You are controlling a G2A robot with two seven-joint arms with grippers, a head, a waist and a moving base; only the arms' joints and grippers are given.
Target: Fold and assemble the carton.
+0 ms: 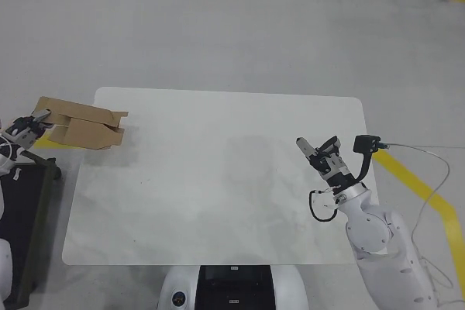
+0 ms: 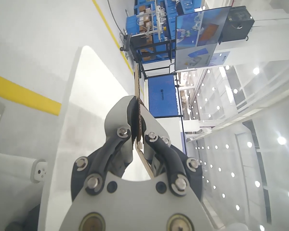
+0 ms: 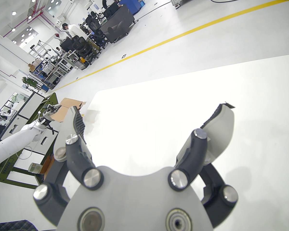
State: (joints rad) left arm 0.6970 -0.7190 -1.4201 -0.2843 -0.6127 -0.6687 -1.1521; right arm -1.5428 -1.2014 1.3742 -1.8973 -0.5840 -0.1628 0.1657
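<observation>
- The brown carton [image 1: 81, 124] is held at the far left corner of the surface [image 1: 217, 194], partly past its edge, pinched by the left pincer [image 1: 39, 120].
- The right pincer [image 1: 318, 143] is spread above the surface's right side.

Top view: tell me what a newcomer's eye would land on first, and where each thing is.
The brown carton stands out first, at the far left corner of the white table, with one end reaching past the table's edge. The left gripper is clamped on that overhanging end. Across the table, the right gripper hangs open over the right side, holding nothing.
</observation>
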